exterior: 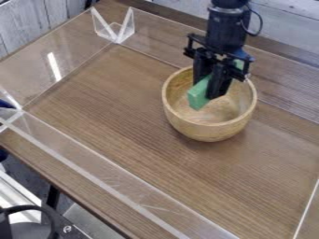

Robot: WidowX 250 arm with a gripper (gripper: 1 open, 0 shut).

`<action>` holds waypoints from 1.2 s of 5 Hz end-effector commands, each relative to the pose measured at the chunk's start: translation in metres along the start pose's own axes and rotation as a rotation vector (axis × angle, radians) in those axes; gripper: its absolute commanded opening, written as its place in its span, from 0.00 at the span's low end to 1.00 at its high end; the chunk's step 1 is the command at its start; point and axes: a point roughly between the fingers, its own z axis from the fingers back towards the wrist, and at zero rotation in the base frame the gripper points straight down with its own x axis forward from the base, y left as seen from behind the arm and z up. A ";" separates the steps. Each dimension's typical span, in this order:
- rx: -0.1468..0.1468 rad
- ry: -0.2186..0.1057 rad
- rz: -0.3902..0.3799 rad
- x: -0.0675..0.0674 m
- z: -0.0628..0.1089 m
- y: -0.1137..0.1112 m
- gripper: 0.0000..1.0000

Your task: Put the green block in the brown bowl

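Note:
The brown bowl [187, 124] sits on the wooden table, right of centre. My gripper [214, 86] points down over the bowl's opening, shut on the green block [200, 93]. The block hangs tilted from the fingers, its lower end inside the bowl's rim, above the bowl's floor. Whether it touches the bowl I cannot tell. The black fingers cover the block's upper end.
Low clear acrylic walls [50, 65] ring the wooden table [112, 131]. A clear triangular bracket [112, 28] stands at the back left corner. A grey panel runs behind the table.

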 end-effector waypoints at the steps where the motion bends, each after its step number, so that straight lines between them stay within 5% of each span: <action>1: 0.046 -0.071 -0.017 0.004 0.024 -0.008 0.00; 2: 0.061 -0.037 -0.016 0.006 0.021 -0.011 0.00; 3: 0.075 -0.004 -0.010 0.007 0.017 -0.012 1.00; 4: 0.069 -0.002 -0.011 0.013 0.006 -0.012 0.00; 5: 0.087 -0.076 0.009 0.008 0.024 -0.013 1.00; 6: 0.106 -0.152 0.035 0.002 0.045 -0.014 1.00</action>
